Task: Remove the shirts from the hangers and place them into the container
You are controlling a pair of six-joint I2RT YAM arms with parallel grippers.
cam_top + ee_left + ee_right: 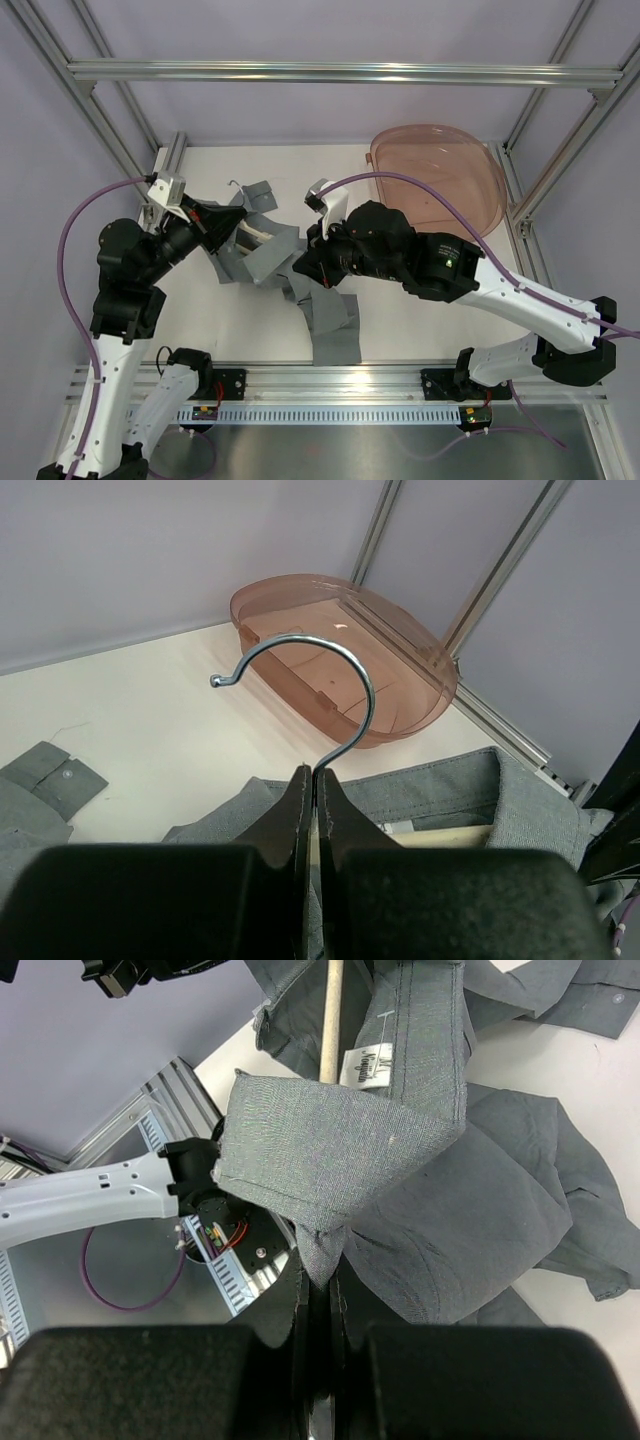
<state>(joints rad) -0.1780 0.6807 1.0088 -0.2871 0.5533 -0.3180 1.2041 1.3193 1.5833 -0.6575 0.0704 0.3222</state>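
Grey cloth of the shirt point(262, 262) is draped over the cream hanger point(331, 1020) at mid-counter point(400, 330), well apart from the container point(436, 128) at the far right corner. The left pincer point(315, 792) is clamped shut on the stem of the wire hook point(350, 670). The right pincer point(320, 1278) is pinched on a fold of cloth below the collar. If these are pulled apart askew, the thin wire could be slipped from the jaws, or the collar snagged and the hanger dragged along.
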